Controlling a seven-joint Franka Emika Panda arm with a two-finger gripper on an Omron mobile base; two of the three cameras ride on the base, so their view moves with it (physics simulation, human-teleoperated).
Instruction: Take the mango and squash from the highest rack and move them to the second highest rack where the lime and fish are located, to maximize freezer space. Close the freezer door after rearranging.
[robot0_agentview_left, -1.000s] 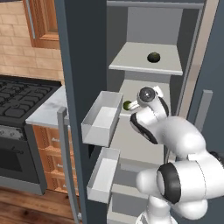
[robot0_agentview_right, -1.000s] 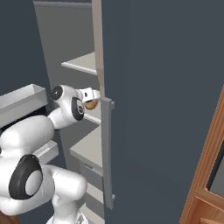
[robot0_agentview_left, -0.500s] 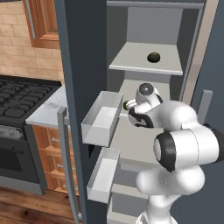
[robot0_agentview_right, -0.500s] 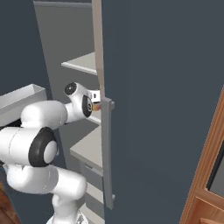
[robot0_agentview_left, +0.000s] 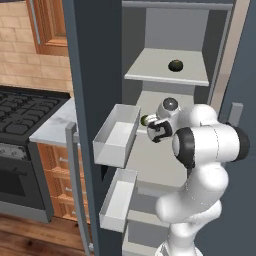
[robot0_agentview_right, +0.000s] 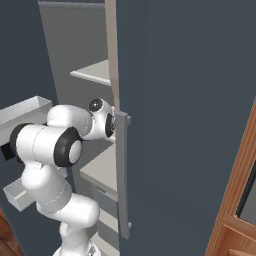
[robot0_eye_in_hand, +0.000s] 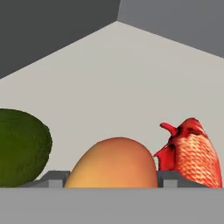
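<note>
Pinching the mango (robot0_eye_in_hand: 113, 162) between its fingertips, your gripper (robot0_eye_in_hand: 113, 178) sits over the second shelf, lime (robot0_eye_in_hand: 21, 146) left, fish (robot0_eye_in_hand: 191, 151) right, squash (robot0_agentview_left: 175, 65) on the shelf above.

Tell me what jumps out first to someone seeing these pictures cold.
The mango looms between the hand's fingertips, with the lime on one side and the red fish on the other, all over the pale shelf. One rack up, the dark squash sits alone.
</note>
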